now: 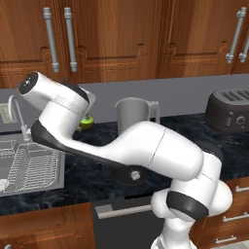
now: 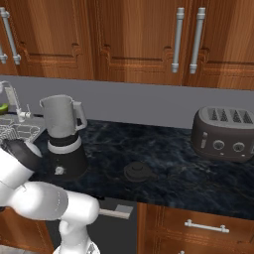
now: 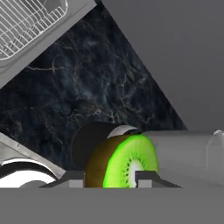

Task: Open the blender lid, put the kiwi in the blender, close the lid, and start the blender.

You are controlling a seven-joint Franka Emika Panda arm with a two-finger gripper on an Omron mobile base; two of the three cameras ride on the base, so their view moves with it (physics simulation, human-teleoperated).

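Half the kiwi (image 3: 124, 164) perhaps behind fingers (image 3: 151, 177).

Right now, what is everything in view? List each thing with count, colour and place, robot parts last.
blender: one, black base with clear grey jar, open-topped, on the counter beside the sink
blender lid: one, black, lying on the counter near the front edge, apart from the blender
kiwi: one, lime-green cut face with brown skin, between the fingertips
toaster: one, dark grey, on the counter's right
sink: one, steel, with wire rack, left
cabinets: brown wood, above and below the counter
gripper: one, dark fingertips, closed on the kiwi
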